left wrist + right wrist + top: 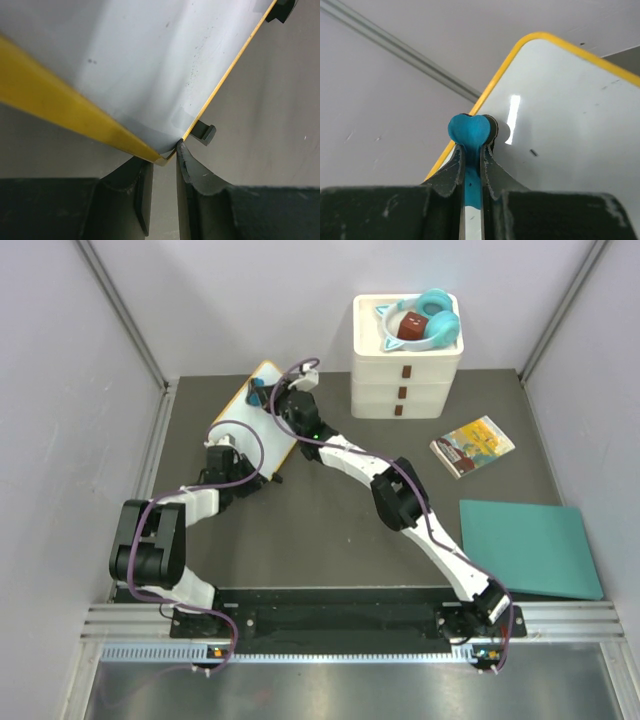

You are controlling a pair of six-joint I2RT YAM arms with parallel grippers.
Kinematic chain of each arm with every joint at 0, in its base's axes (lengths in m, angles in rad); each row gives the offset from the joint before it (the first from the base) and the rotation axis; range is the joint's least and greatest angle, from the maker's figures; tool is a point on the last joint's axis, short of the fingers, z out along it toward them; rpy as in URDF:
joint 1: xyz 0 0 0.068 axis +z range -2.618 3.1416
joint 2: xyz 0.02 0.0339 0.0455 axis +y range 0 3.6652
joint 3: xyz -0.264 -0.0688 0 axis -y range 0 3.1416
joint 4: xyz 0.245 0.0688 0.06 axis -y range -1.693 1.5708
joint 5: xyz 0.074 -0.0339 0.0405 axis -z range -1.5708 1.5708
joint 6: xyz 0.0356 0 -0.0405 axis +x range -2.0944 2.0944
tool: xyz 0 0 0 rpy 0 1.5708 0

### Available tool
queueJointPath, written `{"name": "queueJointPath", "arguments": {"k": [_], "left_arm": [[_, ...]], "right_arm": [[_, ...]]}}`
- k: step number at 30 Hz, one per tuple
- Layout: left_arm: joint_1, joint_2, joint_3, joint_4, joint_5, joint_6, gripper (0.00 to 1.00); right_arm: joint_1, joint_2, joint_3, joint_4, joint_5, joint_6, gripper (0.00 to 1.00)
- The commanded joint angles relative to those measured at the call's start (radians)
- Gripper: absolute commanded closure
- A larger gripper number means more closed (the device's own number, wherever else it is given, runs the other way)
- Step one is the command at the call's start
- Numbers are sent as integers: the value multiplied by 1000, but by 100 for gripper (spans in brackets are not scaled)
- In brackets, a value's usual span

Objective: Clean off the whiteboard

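The whiteboard (247,420), white with a thin yellow rim, stands tilted at the back left of the table. My left gripper (228,446) is shut on its near corner; the left wrist view shows both fingers pinching the yellow-edged corner (167,154), with a black stand foot (205,134) beside it. My right gripper (277,400) is shut on a blue heart-shaped eraser (470,131), which presses on the whiteboard (570,115) close to its rounded far corner. A few small black marks (533,152) show on the board.
A white drawer unit (405,375) stands at the back with a teal headset (438,325) on top. A small colourful book (472,446) lies to the right, and a flat teal sheet (530,545) lies near the right wall.
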Motion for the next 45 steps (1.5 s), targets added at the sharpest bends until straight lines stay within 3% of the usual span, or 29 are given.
{"name": "queueJointPath", "arguments": {"k": [1, 10, 26, 45], "left_arm": [[-3, 32, -55, -223, -101, 75, 100], [-3, 31, -55, -225, -102, 75, 100], [-8, 28, -59, -219, -98, 75, 100], [-14, 25, -61, -217, -104, 78, 100]], "right_arm": [[77, -72, 24, 36, -58, -33, 100], [94, -33, 48, 36, -12, -98, 100], [-40, 30, 28, 10, 82, -4, 100], [-55, 50, 76, 33, 47, 19, 100]]}}
